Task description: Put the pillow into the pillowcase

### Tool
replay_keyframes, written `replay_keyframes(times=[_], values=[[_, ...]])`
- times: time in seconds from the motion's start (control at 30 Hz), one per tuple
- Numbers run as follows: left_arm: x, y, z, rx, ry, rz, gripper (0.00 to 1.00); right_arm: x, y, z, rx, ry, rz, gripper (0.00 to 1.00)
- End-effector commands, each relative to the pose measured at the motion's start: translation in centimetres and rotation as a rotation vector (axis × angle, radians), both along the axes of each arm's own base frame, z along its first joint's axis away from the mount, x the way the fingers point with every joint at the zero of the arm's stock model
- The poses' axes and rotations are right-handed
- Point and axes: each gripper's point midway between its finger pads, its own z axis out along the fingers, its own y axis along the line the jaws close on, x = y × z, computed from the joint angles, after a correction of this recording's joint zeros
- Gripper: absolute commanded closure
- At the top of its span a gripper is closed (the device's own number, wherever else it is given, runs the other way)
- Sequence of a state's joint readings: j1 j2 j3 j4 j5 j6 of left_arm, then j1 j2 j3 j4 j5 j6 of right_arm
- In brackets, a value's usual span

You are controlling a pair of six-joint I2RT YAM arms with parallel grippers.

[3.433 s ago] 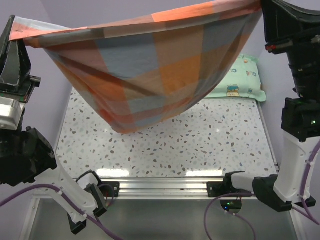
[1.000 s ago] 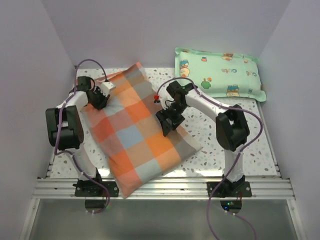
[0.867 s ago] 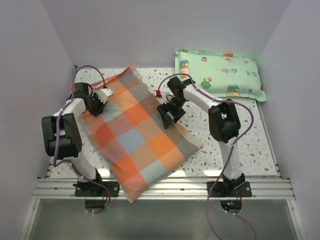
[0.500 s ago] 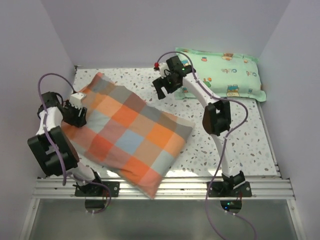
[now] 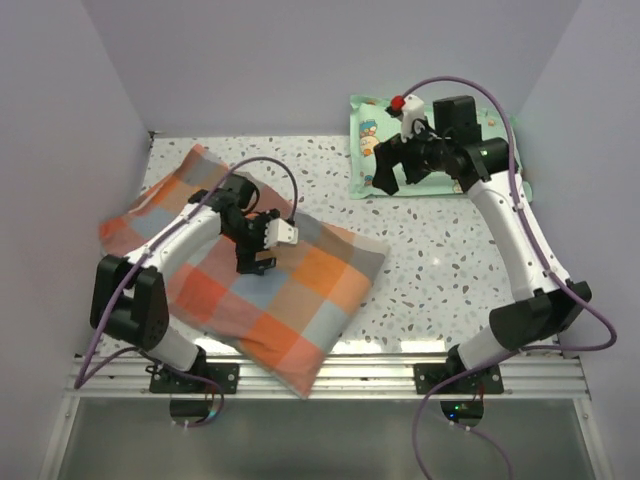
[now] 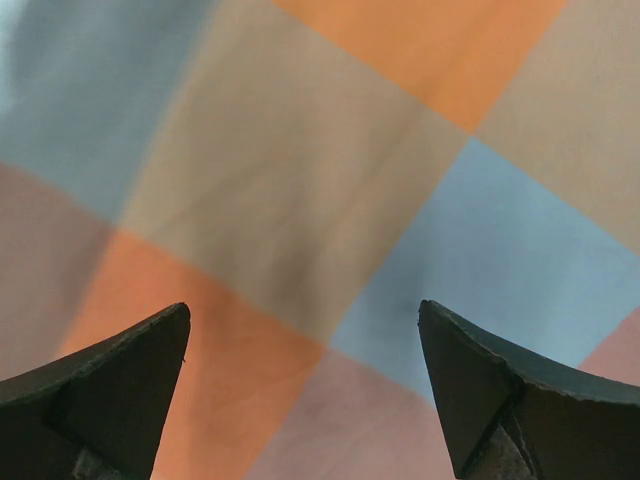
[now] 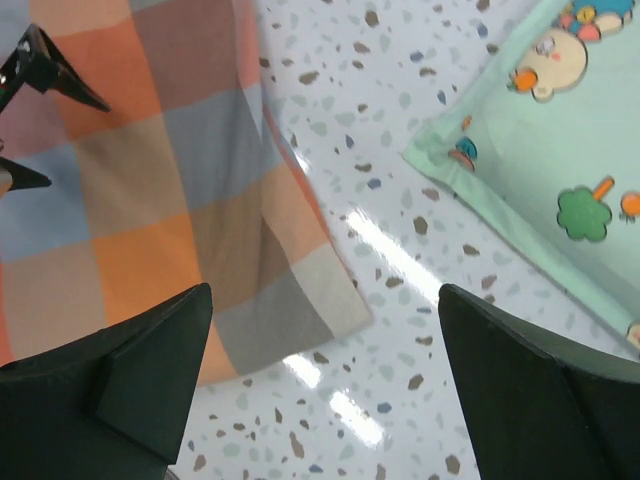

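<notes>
A: What's the setting?

B: Lilac walls on three sides of a speckled white table (image 5: 450, 270). The plaid pillowcase (image 5: 300, 305) lies slantwise over the table's left half, flat, with its near corner reaching the metal rail at the front edge.

A: And the pillow?

B: It's the mint-green cartoon one at the back right of the table.

A: Where's the left gripper?

B: The left gripper (image 5: 258, 243) is over the middle of the pillowcase, pointing down at it. In its wrist view the two fingertips (image 6: 140, 355) stand wide apart with nothing clamped between them, only orange, grey and blue squares below. Whether the tips touch the cloth, I can't tell.

A: The right one?

B: The right gripper (image 5: 392, 172) is raised at the back, by the near-left corner of the mint-green cartoon pillow (image 5: 500, 165), well apart from the pillowcase. It is spread wide too and holds nothing. Its camera shows bare table between the fingers, with the pillowcase's right edge to one side and the green pillow to the other.
</notes>
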State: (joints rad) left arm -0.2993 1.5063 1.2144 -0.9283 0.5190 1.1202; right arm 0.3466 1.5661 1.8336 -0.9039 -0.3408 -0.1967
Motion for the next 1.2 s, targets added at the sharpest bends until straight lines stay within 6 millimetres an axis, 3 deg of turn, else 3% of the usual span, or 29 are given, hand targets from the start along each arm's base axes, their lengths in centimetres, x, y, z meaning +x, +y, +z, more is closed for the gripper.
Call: replay_keyframes(times=[0.0,0.03,0.07,0.13,0.2,0.23,0.3,0.33,0.4,0.43,0.5,0.53,0.7,0.77,0.87,0.97,1.0,1.07,1.1,1.17], values=[[-1.3,1.4,-5.5,0.178,0.035,-0.083,0.00,-0.8,-3.5,-4.4,-0.057,0.148,-0.056,0.01],[-1.5,2.5,-7.8,0.245,0.064,-0.038,0.00,-0.7,-4.4,-4.3,-0.057,0.147,-0.076,0.01],[-1.0,2.9,-8.8,0.272,0.066,-0.008,0.00,-0.9,-4.8,-4.4,-0.059,0.152,-0.083,0.01],[1.1,3.8,-11.7,0.320,0.082,0.112,0.00,-1.2,-5.4,-4.8,-0.056,0.163,-0.093,0.01],[3.0,4.7,-12.8,0.305,0.123,0.207,0.00,-1.3,-5.6,-5.4,-0.058,0.177,-0.098,0.01],[4.9,4.4,-13.3,0.275,0.151,0.254,0.00,-1.4,-5.6,-5.7,-0.056,0.187,-0.094,0.02],[7.6,5.5,-13.5,0.252,0.163,0.335,0.00,-1.5,-5.6,-5.9,-0.054,0.195,-0.094,0.01],[10.3,5.6,-13.5,0.241,0.145,0.381,0.00,-1.4,-5.7,-6.1,-0.054,0.198,-0.099,0.02],[12.9,7.2,-13.5,0.242,0.142,0.451,0.00,-1.3,-5.7,-6.1,-0.061,0.197,-0.100,0.01],[15.4,7.4,-13.3,0.232,0.119,0.490,0.00,-1.2,-6.0,-6.3,-0.064,0.201,-0.106,0.02],[17.9,8.6,-13.1,0.230,0.095,0.546,0.00,-1.1,-6.0,-6.4,-0.067,0.202,-0.107,0.01],[20.1,8.9,-13.0,0.232,0.065,0.563,0.00,-1.1,-6.1,-6.5,-0.067,0.204,-0.107,0.01],[26.3,9.2,-12.6,0.187,-0.030,0.615,0.00,-0.8,-6.0,-7.5,-0.052,0.232,-0.111,0.01],[27.4,8.6,-12.2,0.148,-0.049,0.613,0.00,-0.6,-5.8,-7.7,-0.040,0.240,-0.118,0.01],[28.7,7.1,-9.1,0.039,-0.100,0.634,0.00,-0.4,-5.5,-7.3,-0.016,0.231,-0.123,0.02],[29.7,5.8,-1.0,-0.131,-0.224,0.690,0.00,0.0,-5.2,-6.4,0.010,0.205,-0.134,0.01],[29.3,6.0,3.3,-0.192,-0.274,0.753,0.00,0.1,-5.1,-6.0,0.018,0.197,-0.135,0.01],[28.7,5.9,7.7,-0.251,-0.318,0.787,0.00,0.4,-5.0,-5.4,0.041,0.180,-0.147,0.01],[28.0,5.9,11.8,-0.301,-0.356,0.806,0.00,0.4,-5.0,-4.9,0.054,0.167,-0.151,0.01],[26.3,5.9,13.8,-0.319,-0.335,0.828,0.00,0.6,-4.9,-4.5,0.076,0.154,-0.169,0.02]])
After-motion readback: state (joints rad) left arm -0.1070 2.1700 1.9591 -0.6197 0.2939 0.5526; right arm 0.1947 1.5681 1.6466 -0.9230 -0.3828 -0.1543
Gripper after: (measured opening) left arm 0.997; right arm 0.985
